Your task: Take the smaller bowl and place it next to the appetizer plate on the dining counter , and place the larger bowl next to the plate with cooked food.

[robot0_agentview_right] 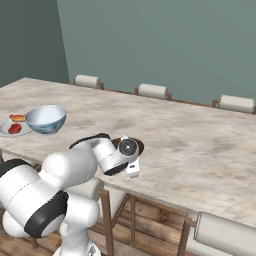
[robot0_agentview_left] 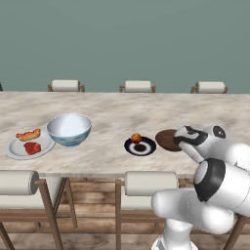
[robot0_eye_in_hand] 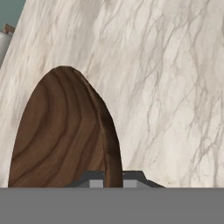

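Pincer clamped on wooden bowl rim beside dark plate

Pincer (robot0_eye_in_hand: pixel 113 178) is pressed together on the rim of the smaller bowl (robot0_eye_in_hand: pixel 61 135); in the hand view we see the brown rim running down between the two dark fingertips (robot0_eye_in_hand: pixel 94 179), with grained wood to its left and marble to its right. We cannot tell from this view whether the bowl's base touches the bench or sits just above it.

In the left base view we see the smaller bowl (robot0_agentview_left: pixel 167 139) at the near edge of the bench (robot0_agentview_left: pixel 122 110), just right of the appetizer plate (robot0_agentview_left: pixel 140 146), close to it but apart by a sliver. The plate carries a small orange morsel (robot0_agentview_left: pixel 135 137) toward its back. The white arm covers the bowl's right side.

In the right base view the smaller bowl (robot0_agentview_right: pixel 137 145) peeks out as a dark sliver behind the wrist; the appetizer plate is hidden by the arm there.

We see the larger bowl (robot0_agentview_left: pixel 69 129) well to the left, upright, white inside, blue outside, touching or nearly touching the plate with cooked food (robot0_agentview_left: pixel 29 145) on that plate's right side. That plate holds a hot dog (robot0_agentview_left: pixel 28 134) at the back and a red piece of meat (robot0_agentview_left: pixel 32 147) at the front. Same pair sits far left in the right base view: larger bowl (robot0_agentview_right: pixel 46 119), plate with cooked food (robot0_agentview_right: pixel 6 130).

Stools (robot0_agentview_left: pixel 138 86) with pale cushions line the far side, and more stand at the near side.
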Controlling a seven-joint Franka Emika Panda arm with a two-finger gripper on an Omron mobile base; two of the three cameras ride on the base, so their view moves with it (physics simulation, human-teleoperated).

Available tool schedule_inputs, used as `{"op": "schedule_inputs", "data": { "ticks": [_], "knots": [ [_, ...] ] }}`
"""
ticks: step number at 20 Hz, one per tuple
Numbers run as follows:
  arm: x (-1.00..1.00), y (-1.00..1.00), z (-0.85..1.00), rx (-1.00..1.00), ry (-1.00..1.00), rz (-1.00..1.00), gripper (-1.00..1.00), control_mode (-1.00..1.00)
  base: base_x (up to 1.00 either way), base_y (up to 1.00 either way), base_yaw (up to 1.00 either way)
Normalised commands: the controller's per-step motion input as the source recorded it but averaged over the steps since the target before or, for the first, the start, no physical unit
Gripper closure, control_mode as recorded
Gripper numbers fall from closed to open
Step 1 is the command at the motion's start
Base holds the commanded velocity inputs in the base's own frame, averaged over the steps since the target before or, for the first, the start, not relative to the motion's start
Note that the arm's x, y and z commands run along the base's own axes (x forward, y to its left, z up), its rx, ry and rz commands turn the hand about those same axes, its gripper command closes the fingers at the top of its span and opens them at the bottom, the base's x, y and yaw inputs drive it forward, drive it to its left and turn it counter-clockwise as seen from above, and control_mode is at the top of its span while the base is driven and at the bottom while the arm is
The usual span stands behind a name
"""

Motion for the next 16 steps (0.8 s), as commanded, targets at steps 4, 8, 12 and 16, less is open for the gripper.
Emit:
{"op": "schedule_inputs", "data": {
  "ticks": [4, 8, 12, 16],
  "knots": [
    [0.15, -0.06, -0.13, 0.0, 0.0, 0.0, 1.0, -1.0, 0.0, 0.0, 0.0],
    [0.13, -0.1, -0.15, 0.0, 0.0, 0.0, 1.0, -1.0, 0.0, 0.0, 0.0],
    [0.13, -0.09, -0.15, 0.0, 0.0, 0.0, 1.0, -1.0, 0.0, 0.0, 0.0],
    [0.14, -0.06, -0.15, 0.0, 0.0, 0.0, 1.0, -1.0, 0.0, 0.0, 0.0]
  ]
}}
